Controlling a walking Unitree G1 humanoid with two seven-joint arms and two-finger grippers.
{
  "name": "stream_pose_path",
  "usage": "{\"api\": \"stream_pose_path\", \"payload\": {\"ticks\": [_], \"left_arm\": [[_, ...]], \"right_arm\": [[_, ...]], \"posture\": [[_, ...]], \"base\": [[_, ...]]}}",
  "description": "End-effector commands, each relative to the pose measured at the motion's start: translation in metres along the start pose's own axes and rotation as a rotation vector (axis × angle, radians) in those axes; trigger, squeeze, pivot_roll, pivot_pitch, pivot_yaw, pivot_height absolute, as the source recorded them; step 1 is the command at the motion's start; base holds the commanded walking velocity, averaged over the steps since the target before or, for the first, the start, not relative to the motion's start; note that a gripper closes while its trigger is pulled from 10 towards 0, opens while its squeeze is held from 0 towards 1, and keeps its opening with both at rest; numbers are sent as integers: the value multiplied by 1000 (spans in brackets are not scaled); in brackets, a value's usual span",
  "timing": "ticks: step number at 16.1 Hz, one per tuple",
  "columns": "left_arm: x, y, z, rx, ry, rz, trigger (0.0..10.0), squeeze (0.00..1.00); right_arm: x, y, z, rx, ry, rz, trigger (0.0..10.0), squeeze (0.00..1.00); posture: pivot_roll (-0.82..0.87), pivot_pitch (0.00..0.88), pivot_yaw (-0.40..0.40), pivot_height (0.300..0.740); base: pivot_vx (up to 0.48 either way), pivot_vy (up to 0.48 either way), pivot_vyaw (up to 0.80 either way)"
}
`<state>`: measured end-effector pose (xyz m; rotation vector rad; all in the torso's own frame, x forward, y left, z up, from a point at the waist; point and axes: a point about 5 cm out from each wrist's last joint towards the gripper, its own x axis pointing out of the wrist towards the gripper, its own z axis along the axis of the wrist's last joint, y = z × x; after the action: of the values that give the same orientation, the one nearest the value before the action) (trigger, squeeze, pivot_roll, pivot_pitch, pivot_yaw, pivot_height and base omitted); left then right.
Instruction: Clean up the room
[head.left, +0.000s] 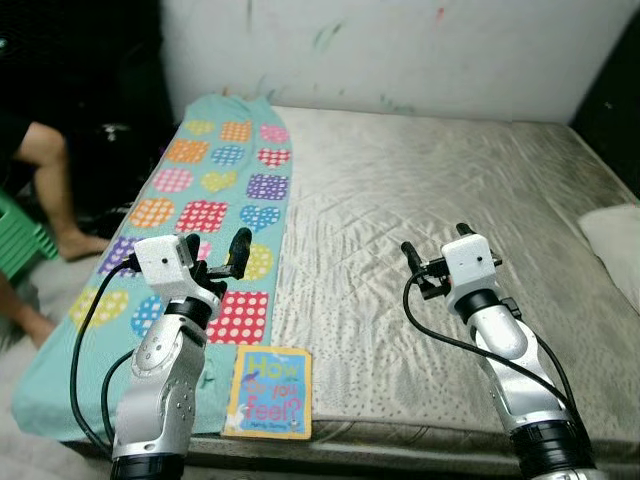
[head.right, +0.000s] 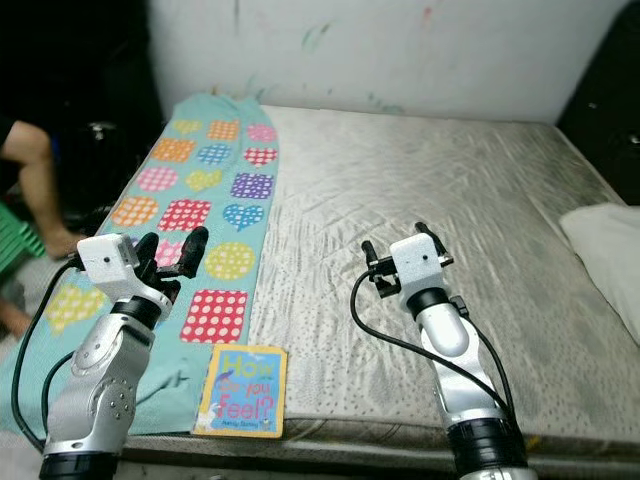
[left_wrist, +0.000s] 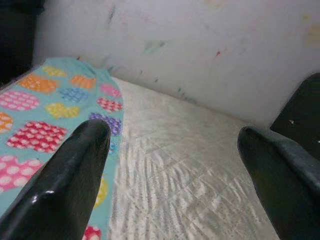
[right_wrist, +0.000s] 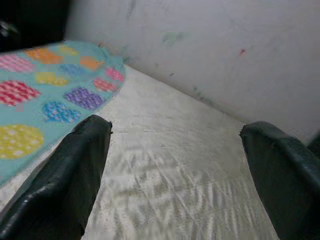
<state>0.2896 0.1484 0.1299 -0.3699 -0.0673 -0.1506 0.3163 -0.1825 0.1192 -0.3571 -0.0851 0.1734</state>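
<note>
A yellow-edged children's book (head.left: 268, 392) lies flat at the front edge of the bed (head.left: 420, 190), partly on a teal blanket (head.left: 215, 190) patterned with coloured hearts and squares. My left gripper (head.left: 222, 254) hovers open well above the blanket, a little beyond the book. My right gripper (head.left: 435, 242) hangs open over the bare grey sheet at mid-bed, to the right of the book. In the left wrist view the fingers (left_wrist: 75, 170) stand wide apart with nothing between them. The right wrist view shows the same wide gap between its fingers (right_wrist: 70, 170).
A white pillow (head.left: 615, 240) rests at the bed's right edge. A person's bare leg (head.left: 55, 190) and a green object (head.left: 18, 235) are on the floor to the left of the bed. A marked white wall (head.left: 400, 50) stands behind the bed.
</note>
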Motion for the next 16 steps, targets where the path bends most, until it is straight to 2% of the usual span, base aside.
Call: {"api": "stream_pose_path", "payload": {"ticks": [1, 10, 14, 16], "left_arm": [[1, -3, -1, 9, 4, -9, 10000, 0], [-3, -1, -3, 10, -1, 7, 10000, 0], [-14, 5, -6, 24, 22, 28, 10000, 0], [-18, 7, -7, 29, 36, 35, 10000, 0]], "right_arm": [[1, 0, -1, 5, 6, 3, 10000, 0], [-1, 0, -2, 3, 8, 16, 10000, 0], [-9, 15, -2, 43, 12, 76, 10000, 0], [-13, 20, -1, 90, 31, 88, 10000, 0]], "posture": [[-83, 67, -14, 740], [-84, 76, -26, 740], [-70, 118, -30, 740], [-68, 143, -30, 740]], "base": [[0, 386, 0], [0, 0, 0], [0, 0, 0], [0, 0, 0]]}}
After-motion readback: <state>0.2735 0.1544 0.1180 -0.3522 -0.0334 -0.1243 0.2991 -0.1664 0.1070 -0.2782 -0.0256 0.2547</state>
